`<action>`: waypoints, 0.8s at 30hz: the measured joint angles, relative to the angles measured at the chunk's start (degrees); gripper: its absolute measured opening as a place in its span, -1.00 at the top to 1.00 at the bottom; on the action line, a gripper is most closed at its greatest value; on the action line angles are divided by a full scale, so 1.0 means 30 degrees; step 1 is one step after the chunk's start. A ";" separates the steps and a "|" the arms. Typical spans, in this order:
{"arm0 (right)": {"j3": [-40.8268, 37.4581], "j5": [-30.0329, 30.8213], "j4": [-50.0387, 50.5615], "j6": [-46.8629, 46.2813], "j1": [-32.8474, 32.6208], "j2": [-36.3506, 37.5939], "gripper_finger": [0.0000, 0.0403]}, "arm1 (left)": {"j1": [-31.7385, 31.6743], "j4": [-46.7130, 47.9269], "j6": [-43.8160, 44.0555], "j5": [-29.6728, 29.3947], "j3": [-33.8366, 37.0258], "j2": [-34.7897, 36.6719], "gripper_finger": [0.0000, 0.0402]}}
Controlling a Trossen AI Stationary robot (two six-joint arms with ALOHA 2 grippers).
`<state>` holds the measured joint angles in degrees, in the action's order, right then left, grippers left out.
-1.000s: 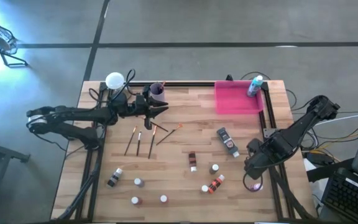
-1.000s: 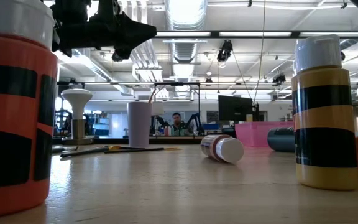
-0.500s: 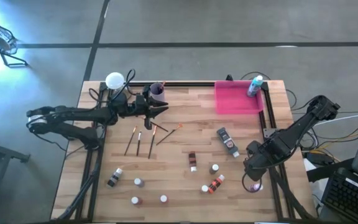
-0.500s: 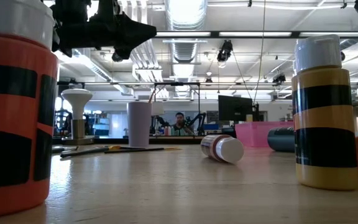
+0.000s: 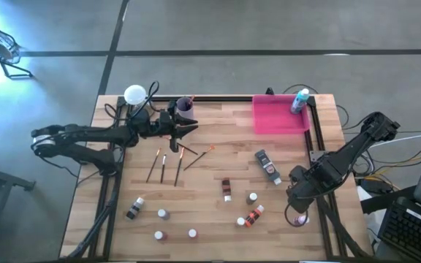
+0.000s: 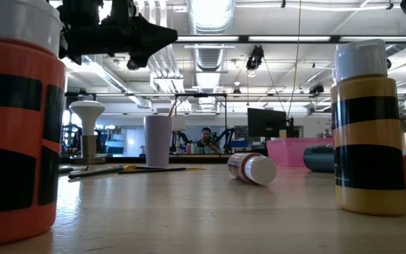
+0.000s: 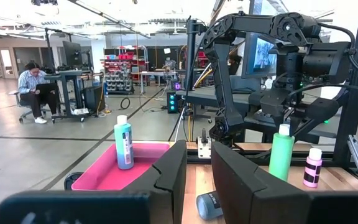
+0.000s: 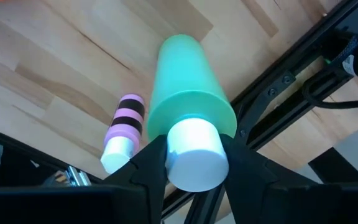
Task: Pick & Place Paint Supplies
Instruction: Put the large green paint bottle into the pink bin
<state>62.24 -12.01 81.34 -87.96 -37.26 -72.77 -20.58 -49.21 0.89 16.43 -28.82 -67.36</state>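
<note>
My right gripper is shut on a green paint bottle at the table's right edge, beside an upright pink bottle. The high view hides the green bottle under my right gripper. My left gripper hovers with a narrow gap and nothing in it, near the lilac cup and above thin brushes lying flat. A blue bottle stands in the pink tray. A dark tube and several small bottles lie or stand on the wood. My right gripper pinches the green bottle at its white cap, one finger on each side. The fingers come from above, pointing nearly straight down. The bottle stays upright below them; whether its base rests on the table, I cannot tell.
A black frame rail runs along the table's right edge close to the green bottle. A white lamp-like stand sits at the far left corner. In the low view an orange bottle and a yellow one stand near the front.
</note>
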 joint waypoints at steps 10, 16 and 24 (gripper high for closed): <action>0.0055 0.1260 0.0433 0.1467 0.0167 0.0087 0.43 | 0.0000 0.0000 -0.0002 0.0000 0.0000 0.0002 0.60; 0.0036 0.2567 0.0999 0.1968 0.0755 0.0377 0.40 | 0.0000 -0.0015 -0.0002 0.0000 0.0000 0.0002 0.60; 0.0036 0.3171 0.2198 0.5088 0.3124 0.0811 0.43 | 0.0000 -0.0015 0.0023 0.0000 0.0000 0.0002 0.60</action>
<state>62.35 -2.49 87.94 -72.70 -27.88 -70.34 -20.58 -49.25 0.95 16.43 -28.82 -67.35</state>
